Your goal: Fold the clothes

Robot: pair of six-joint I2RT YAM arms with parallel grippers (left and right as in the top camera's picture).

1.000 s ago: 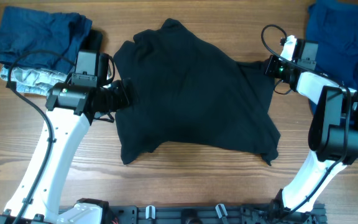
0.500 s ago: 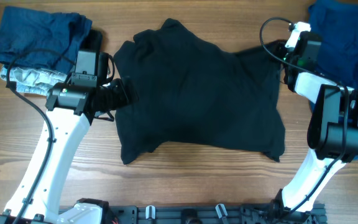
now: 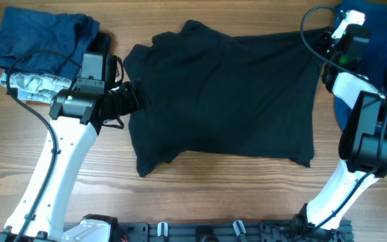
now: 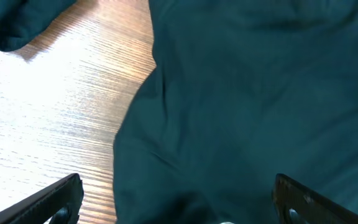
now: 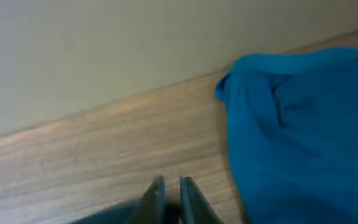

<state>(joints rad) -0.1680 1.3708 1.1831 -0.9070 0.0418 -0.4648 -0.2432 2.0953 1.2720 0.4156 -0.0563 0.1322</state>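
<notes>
**Item: black shirt** (image 3: 220, 101). Lies at the centre of the table (image 3: 200, 195), face down or plain side up; no lettering shows.
**Change:** its upper right corner now reaches out to 2 o'clock. A second ago it was bunched nearer the middle. The top hem runs almost straight and the right side hangs squarer, so the cloth is wider and flatter.
**Right gripper** (image 5: 169, 193). Now at 2 o'clock by that corner, beside the royal-blue garment (image 3: 375, 33). Its fingers (image 5: 156, 194) stand nearly together with a thin slit between. I cannot tell whether cloth is pinched there.
**Left gripper** (image 4: 179, 208). Unmoved at the shirt's 9 o'clock edge, fingers spread wide and empty, hovering over dark fabric.
**Other stock:** a dark blue pile (image 3: 42, 37) at 10 o'clock.
**Assessment:** this looks like the spreading step, nearly done. The lower hem at 6 o'clock is uneven and likely needs smoothing before any fold.
</notes>
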